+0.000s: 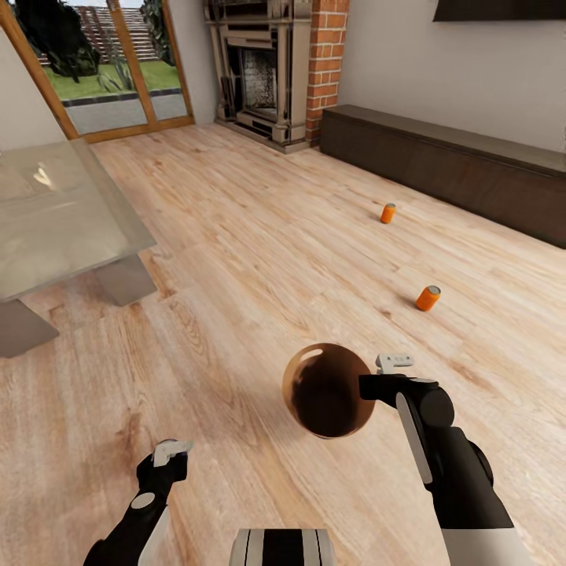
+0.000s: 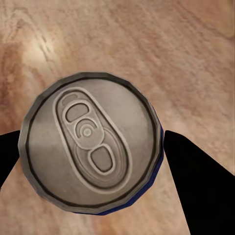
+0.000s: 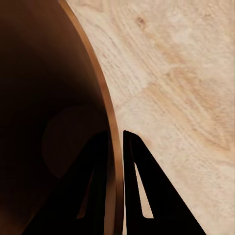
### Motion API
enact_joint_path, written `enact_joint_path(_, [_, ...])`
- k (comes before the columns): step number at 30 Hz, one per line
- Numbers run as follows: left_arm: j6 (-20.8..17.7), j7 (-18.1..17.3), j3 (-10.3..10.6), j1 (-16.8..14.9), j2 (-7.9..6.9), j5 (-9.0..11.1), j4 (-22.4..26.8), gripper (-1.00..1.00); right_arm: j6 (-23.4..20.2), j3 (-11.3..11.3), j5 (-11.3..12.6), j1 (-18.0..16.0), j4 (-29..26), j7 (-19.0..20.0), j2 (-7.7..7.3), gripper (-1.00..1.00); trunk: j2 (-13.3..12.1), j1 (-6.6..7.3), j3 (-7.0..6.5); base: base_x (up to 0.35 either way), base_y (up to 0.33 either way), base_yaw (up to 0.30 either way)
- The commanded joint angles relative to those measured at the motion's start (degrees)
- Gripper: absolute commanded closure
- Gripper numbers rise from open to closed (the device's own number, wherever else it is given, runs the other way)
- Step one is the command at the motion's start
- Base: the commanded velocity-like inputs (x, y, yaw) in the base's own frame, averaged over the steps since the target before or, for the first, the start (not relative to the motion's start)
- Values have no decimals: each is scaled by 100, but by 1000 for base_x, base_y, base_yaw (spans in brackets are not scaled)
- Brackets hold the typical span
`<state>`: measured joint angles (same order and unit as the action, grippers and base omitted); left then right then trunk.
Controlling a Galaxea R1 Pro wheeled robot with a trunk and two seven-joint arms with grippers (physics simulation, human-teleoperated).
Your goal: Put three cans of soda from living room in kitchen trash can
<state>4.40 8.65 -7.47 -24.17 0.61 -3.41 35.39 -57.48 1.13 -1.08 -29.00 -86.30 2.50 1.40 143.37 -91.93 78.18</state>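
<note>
Robot is in the living room: brick fireplace (image 1: 326,67) ahead, low dark cabinet (image 1: 448,161) along the right wall, glass desk (image 1: 59,212) to the left.

Right gripper (image 3: 115,147) is clamped on the rim of the trash can (image 1: 326,389), one finger inside the wall and one outside, holding the bin off the wood floor (image 1: 236,259) with its brown inside facing the head camera.

Left gripper (image 2: 90,147) holds a soda can (image 2: 90,147) between its dark fingers (image 2: 196,171), grey top and pull tab facing the wrist camera. From the head view that arm sits low on the left, well apart from the bin.

Two more orange cans lie on the floor to the right: the near can (image 1: 428,298) and the far can (image 1: 387,213), the latter close to the cabinet.

Likely step: drop the held can into the bin. Suggestions:
- Bring the left arm across until the can is squarely over the bin mouth before opening; the opening is tilted, so aim at the lower inner wall.
- Keep the right wrist steady. A rim pinch is a weak hold, and a knock could twist the bin.
- Level the bin so the can doesn't roll back out.
- Then go for the near can.
</note>
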Motion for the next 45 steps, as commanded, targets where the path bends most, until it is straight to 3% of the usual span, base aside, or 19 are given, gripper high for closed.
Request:
enact_joint_path(1, [0, -3, 0, 0, 0, -1, -1, 100, 0, 2, 99, -1, -1, 25, 1, 100, 0, 0, -10, 0, 0, 0])
enact_joint_path(41, [8, -3, 0, 0, 0, -1, 70, 100, -1, 2, 99, -1, 0, 22, -8, 100, 0, 0, -338, 0, 0, 0])
enact_joint_path(45, [2, -3, 0, 0, 0, -1, 80, 100, 0, 2, 99, 0, 0, 22, -8, 100, -5, 11, -440, 0, 0, 0])
